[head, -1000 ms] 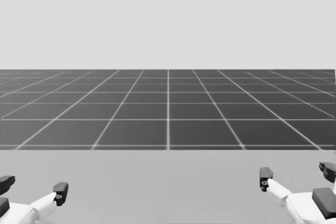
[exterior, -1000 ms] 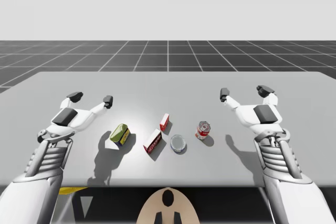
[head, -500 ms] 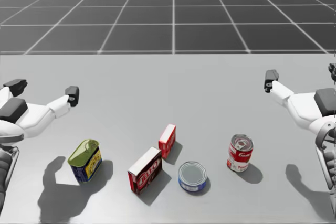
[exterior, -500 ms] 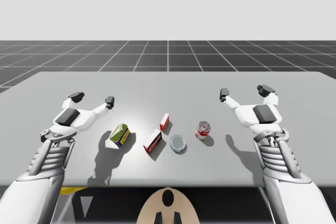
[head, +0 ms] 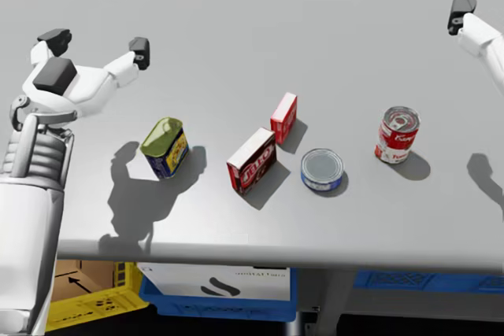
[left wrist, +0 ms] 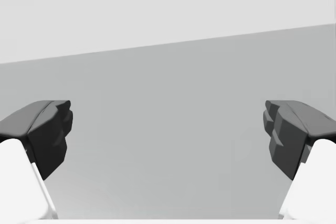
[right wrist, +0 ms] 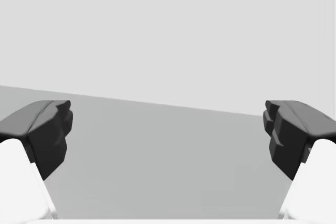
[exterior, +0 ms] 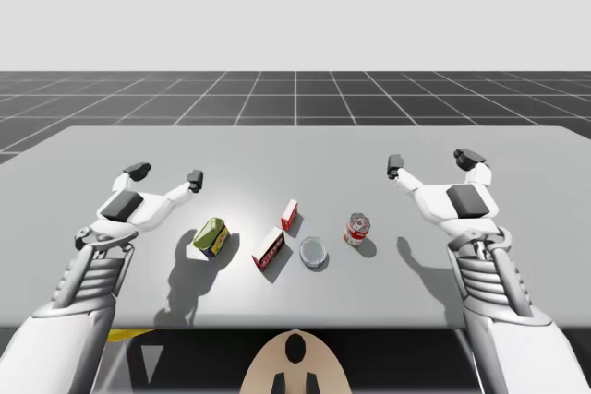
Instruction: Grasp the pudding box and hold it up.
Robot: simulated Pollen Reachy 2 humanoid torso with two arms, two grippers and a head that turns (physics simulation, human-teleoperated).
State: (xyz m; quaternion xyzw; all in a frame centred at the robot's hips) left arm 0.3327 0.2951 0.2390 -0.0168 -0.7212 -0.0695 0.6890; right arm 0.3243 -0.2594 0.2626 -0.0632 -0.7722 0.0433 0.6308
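The pudding box (exterior: 269,248) (head: 252,160), dark red with a white top edge, stands near the middle of the grey table (exterior: 295,149), close to its front edge. My left gripper (exterior: 166,173) (head: 97,40) (left wrist: 168,135) hovers open over the table, off to the left of the box and further back, with nothing between its fingers. My right gripper (exterior: 430,161) (right wrist: 168,135) hovers open far to the right. The head view catches one right fingertip (head: 461,3).
A green-topped blue can (exterior: 211,237) (head: 165,147) sits left of the box. A smaller red box (exterior: 289,214) (head: 283,116) stands just behind it, a flat silver-topped tin (exterior: 313,252) (head: 321,170) to its right, then a red-and-white can (exterior: 357,228) (head: 396,134). Crates (head: 87,304) lie under the table.
My head has turned downward, from the horizon to the tabletop and its objects. My left arm has crept slightly to the right. The objects and the right arm have not moved.
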